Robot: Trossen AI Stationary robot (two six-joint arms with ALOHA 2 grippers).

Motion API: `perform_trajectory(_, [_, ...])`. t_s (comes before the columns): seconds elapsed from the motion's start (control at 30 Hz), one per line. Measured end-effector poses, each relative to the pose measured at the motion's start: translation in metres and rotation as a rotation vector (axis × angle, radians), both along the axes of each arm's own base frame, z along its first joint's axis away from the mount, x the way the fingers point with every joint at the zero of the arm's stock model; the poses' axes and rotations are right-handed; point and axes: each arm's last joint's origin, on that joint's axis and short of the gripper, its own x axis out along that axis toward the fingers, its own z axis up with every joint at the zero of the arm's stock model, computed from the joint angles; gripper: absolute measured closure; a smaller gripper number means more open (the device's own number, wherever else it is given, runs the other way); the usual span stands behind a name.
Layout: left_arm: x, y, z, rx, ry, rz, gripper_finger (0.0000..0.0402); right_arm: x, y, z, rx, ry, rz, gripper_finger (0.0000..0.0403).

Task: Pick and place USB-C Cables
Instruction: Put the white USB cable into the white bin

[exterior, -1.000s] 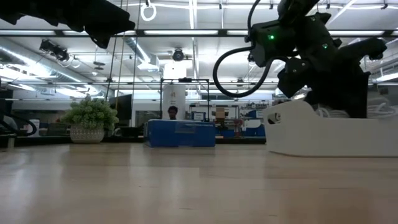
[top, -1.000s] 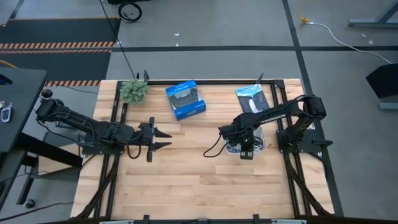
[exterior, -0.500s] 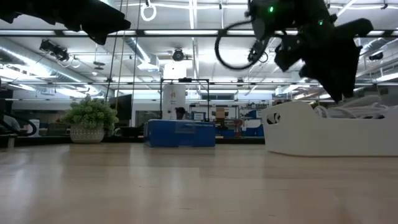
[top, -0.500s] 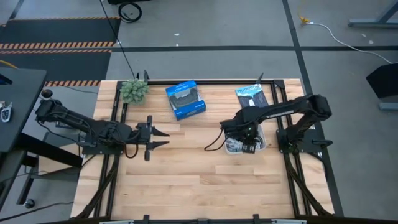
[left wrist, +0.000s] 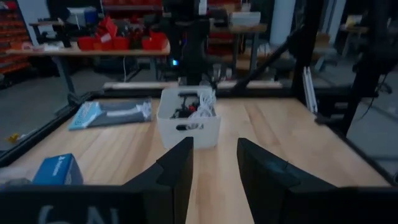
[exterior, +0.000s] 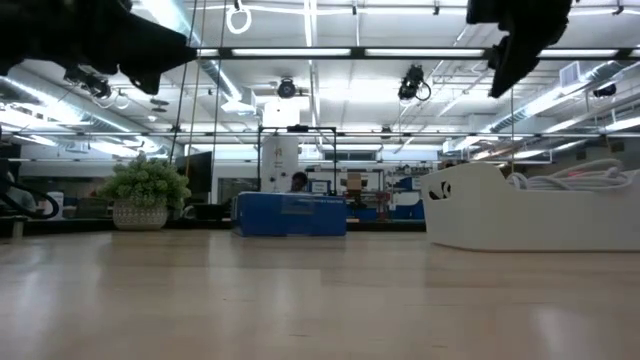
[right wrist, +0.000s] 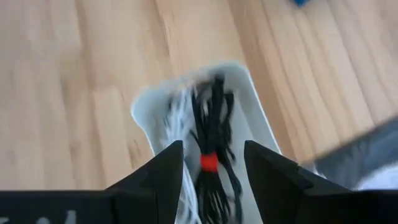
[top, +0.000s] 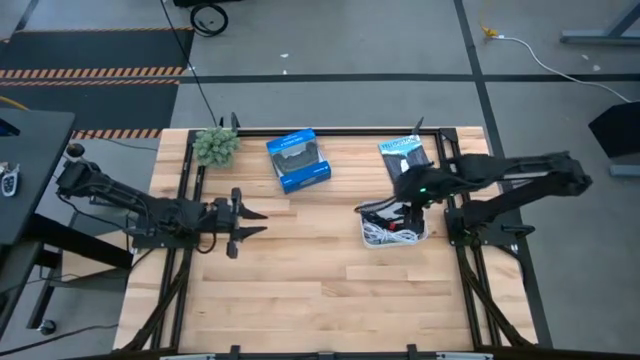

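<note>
Drop step: right end effector (right wrist: pixel 208 171) apart, empty, above white bin (top: pixel 368 240) holding USB-C cables (right wrist: pixel 208 143). Left end effector (left wrist: pixel 213 168) apart at 9 o'clock. Next: find any remaining cable.

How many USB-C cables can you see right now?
2, both in the white bin: a black cable with a red band, a white cable beside it. Others may be hidden underneath.

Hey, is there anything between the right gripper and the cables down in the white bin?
Nothing visible. The right gripper hangs open above the white bin, and its wrist view looks straight down between the fingers onto the black cable with the red tie, with white cable beside it.
</note>
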Motion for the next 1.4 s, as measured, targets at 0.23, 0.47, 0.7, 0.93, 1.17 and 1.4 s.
perform_trajectory(0.23, [-0.011, 0.003, -0.012, -0.024, -0.066, 0.0, 0.0269, -0.024, 0.003, -0.017, 0.058, -0.12, -0.057, 0.0226])
perform_trajectory(0.47, [-0.019, 0.005, -0.029, -0.059, -0.098, -0.016, 0.0269, -0.032, 0.012, -0.046, 0.12, -0.106, -0.099, 0.0226])
perform_trajectory(0.7, [-0.022, 0.005, -0.034, -0.076, -0.107, -0.024, 0.0269, -0.022, 0.028, -0.077, 0.121, 0.024, -0.052, 0.0226])
perform_trajectory(0.93, [-0.022, 0.005, -0.035, -0.081, -0.099, -0.024, 0.0269, -0.009, 0.044, -0.089, 0.086, 0.149, 0.012, 0.0226])
perform_trajectory(1.17, [-0.022, 0.005, -0.035, -0.094, -0.093, -0.023, 0.0269, -0.001, 0.048, -0.106, 0.015, 0.262, 0.013, 0.0228])
perform_trajectory(1.4, [-0.022, 0.005, -0.037, -0.101, -0.08, -0.021, 0.0269, -0.001, 0.048, -0.109, 0.007, 0.288, 0.018, 0.0285])
